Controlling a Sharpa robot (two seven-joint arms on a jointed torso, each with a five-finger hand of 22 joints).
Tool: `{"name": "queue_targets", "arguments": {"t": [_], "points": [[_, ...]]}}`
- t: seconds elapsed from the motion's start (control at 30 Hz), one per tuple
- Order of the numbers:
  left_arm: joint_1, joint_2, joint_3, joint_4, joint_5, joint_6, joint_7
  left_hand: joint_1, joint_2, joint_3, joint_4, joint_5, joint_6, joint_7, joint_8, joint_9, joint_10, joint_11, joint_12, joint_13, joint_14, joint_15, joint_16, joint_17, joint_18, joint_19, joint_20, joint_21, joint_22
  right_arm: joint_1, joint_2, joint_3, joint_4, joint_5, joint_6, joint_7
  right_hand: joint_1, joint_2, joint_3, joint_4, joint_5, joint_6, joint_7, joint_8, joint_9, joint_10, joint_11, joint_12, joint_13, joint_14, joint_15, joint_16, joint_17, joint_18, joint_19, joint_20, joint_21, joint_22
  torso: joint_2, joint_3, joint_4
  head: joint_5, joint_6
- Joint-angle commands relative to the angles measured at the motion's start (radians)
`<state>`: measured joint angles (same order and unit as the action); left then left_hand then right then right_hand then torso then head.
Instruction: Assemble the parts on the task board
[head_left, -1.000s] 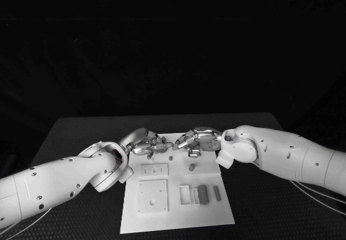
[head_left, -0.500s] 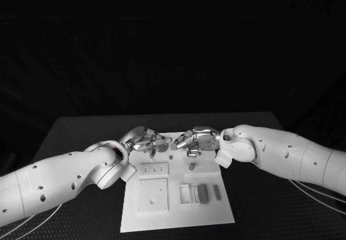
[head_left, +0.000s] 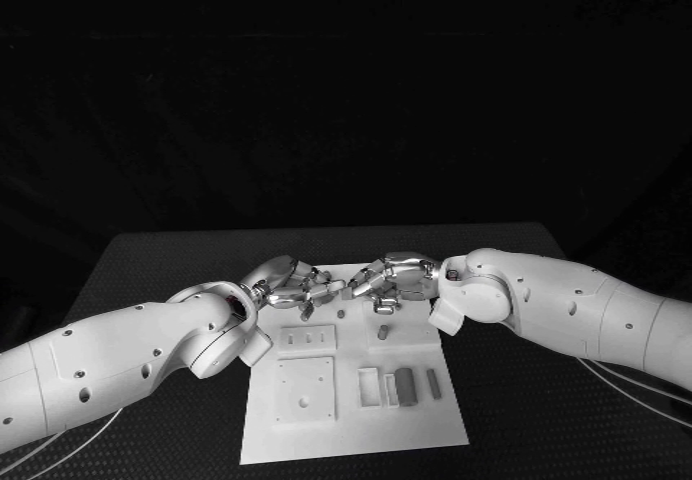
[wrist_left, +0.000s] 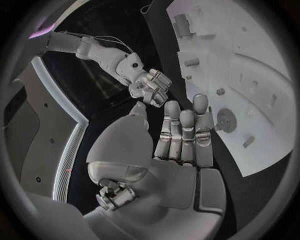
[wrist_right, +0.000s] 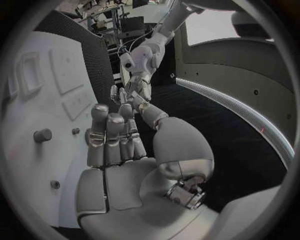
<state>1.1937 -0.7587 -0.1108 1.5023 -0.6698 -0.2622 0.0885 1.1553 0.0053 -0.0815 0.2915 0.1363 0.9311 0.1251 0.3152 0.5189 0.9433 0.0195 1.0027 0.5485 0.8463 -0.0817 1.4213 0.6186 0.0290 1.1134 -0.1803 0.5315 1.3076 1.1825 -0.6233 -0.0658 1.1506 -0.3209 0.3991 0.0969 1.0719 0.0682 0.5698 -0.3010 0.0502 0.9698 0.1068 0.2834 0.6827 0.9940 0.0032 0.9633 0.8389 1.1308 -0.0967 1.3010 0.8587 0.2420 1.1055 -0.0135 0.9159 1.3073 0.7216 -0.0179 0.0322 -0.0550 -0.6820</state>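
Head view: the task board (head_left: 353, 400) lies in the middle of the black table (head_left: 144, 260), its long side running near to far. The left hand (head_left: 296, 285) and the right hand (head_left: 392, 282) meet over the board's far end, fingertips close together. Whether a part passes between them cannot be told from here. A small upright peg (head_left: 384, 334) stands on the board just near of the right hand. Two raised plates (head_left: 307, 375) sit toward the board's left side, and a row of grey parts (head_left: 405, 385) lies in slots near its near right corner.

Left wrist view: the left hand (wrist_left: 181, 135) has its fingers extended side by side and holds nothing visible; it reads as released. The board (wrist_left: 250, 75) lies beyond its fingertips, with a round socket (wrist_left: 225, 120) close to them.

Right wrist view: the right hand (wrist_right: 115, 145) likewise shows straight fingers but holds a small grey block at its fingertips. A peg (wrist_right: 42, 135) stands on the board (wrist_right: 37, 100) beside them.

Risk, as judged: the hands work very close together, so finger contact could knock a standing peg over or shift the board. The view from above hides the fingertips, which makes misalignment likely.
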Motion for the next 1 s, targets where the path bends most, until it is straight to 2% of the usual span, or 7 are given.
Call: {"name": "queue_targets", "arguments": {"t": [0.03,0.43,0.63,0.67,0.7,0.77,1.0], "points": [[0.002,0.003,0.001,0.002,-0.017,0.037,0.006,0.005,-0.001,-0.007,0.002,-0.003,0.006,0.000,0.000,0.001,-0.001,-0.003,0.005,0.001,0.001,-0.003,0.004,0.001,0.046,0.005,-0.001,0.005,0.021,-0.001,0.002,0.000,-0.001,-0.010,0.004,0.011,0.009,-0.003,0.000,0.008,0.004,0.008,0.004,0.003,0.015,0.005,0.000,0.003,0.001,0.001,-0.006,0.005,0.001,0.020,0.001,-0.005,0.007,0.022,0.000,-0.0001,-0.0001,-0.001,-0.001],[0.002,0.007,0.001,0.004,-0.019,0.049,0.010,0.024,0.000,-0.016,0.001,-0.006,0.010,-0.002,-0.001,0.003,0.001,-0.004,0.005,0.001,0.003,-0.004,0.005,0.002,0.046,0.008,-0.003,0.006,0.021,-0.001,0.011,0.000,-0.001,-0.027,-0.002,0.009,0.009,-0.003,0.000,0.008,0.004,0.008,0.004,0.003,0.016,0.005,-0.001,0.003,0.000,0.001,-0.007,0.005,0.002,0.020,0.001,-0.005,0.007,0.021,0.000,-0.0001,0.0007,0.000,-0.003],[0.002,0.007,0.001,0.004,-0.021,0.060,0.009,0.061,0.012,-0.027,0.000,-0.003,0.015,-0.003,-0.001,0.005,0.004,-0.006,0.005,0.002,0.004,-0.006,0.005,0.003,0.045,0.009,-0.004,0.008,0.021,-0.001,0.012,0.000,-0.001,-0.030,-0.003,0.009,0.009,-0.003,0.000,0.008,0.004,0.008,0.004,0.003,0.017,0.005,-0.001,0.003,0.000,0.002,-0.007,0.005,0.002,0.020,0.001,-0.005,0.007,0.021,0.000,-0.0003,0.0004,-0.001,-0.004],[0.002,0.007,0.001,0.004,-0.021,0.062,0.008,0.082,0.006,-0.015,0.002,-0.008,0.016,-0.003,-0.001,0.006,0.005,-0.006,0.004,0.001,0.005,-0.006,0.005,0.003,0.045,0.011,-0.004,0.009,0.021,-0.001,0.012,0.000,-0.001,-0.030,-0.003,0.009,0.009,-0.003,0.000,0.008,0.004,0.008,0.004,0.003,0.017,0.005,-0.001,0.003,0.000,0.002,-0.007,0.005,0.002,0.020,0.001,-0.005,0.007,0.021,0.000,-0.0002,0.0003,-0.001,-0.005],[0.002,0.007,0.001,0.004,-0.020,0.064,0.008,0.094,-0.008,0.032,0.002,-0.053,0.017,-0.001,-0.002,0.007,0.006,-0.006,0.003,0.001,0.006,-0.005,0.004,0.003,0.043,0.014,-0.003,0.008,0.019,-0.001,0.012,0.000,-0.001,-0.031,-0.003,0.009,0.009,-0.003,0.000,0.008,0.004,0.008,0.004,0.003,0.017,0.005,-0.001,0.003,0.000,0.002,-0.007,0.005,0.002,0.020,0.001,-0.005,0.007,0.021,0.000,-0.0001,0.0003,-0.001,-0.005],[0.002,0.007,0.001,0.004,-0.008,0.067,0.007,0.100,-0.017,0.062,0.001,-0.057,0.018,-0.002,-0.003,0.008,0.007,-0.005,0.002,0.001,0.006,-0.005,0.004,0.003,0.041,0.014,-0.002,0.006,0.019,-0.001,0.012,0.000,-0.001,-0.031,-0.003,0.009,0.009,-0.003,0.000,0.008,0.004,0.008,0.004,0.003,0.017,0.006,-0.001,0.003,0.000,0.002,-0.007,0.005,0.002,0.020,0.001,-0.005,0.007,0.021,0.000,0.0000,0.0002,-0.002,-0.006],[0.002,0.010,0.001,0.001,0.016,0.073,0.005,0.119,-0.023,0.086,-0.002,-0.050,0.026,-0.005,0.000,0.011,0.009,-0.007,0.003,0.002,0.007,-0.006,0.006,0.005,0.041,0.014,-0.004,0.008,0.021,-0.001,0.014,0.000,0.000,-0.031,-0.004,0.009,0.010,-0.003,0.000,0.008,0.004,0.008,0.004,0.003,0.018,0.006,-0.001,0.003,0.000,0.002,-0.007,0.005,0.002,0.020,0.001,-0.005,0.008,0.021,0.000,0.0002,0.0002,-0.002,-0.007]]}}
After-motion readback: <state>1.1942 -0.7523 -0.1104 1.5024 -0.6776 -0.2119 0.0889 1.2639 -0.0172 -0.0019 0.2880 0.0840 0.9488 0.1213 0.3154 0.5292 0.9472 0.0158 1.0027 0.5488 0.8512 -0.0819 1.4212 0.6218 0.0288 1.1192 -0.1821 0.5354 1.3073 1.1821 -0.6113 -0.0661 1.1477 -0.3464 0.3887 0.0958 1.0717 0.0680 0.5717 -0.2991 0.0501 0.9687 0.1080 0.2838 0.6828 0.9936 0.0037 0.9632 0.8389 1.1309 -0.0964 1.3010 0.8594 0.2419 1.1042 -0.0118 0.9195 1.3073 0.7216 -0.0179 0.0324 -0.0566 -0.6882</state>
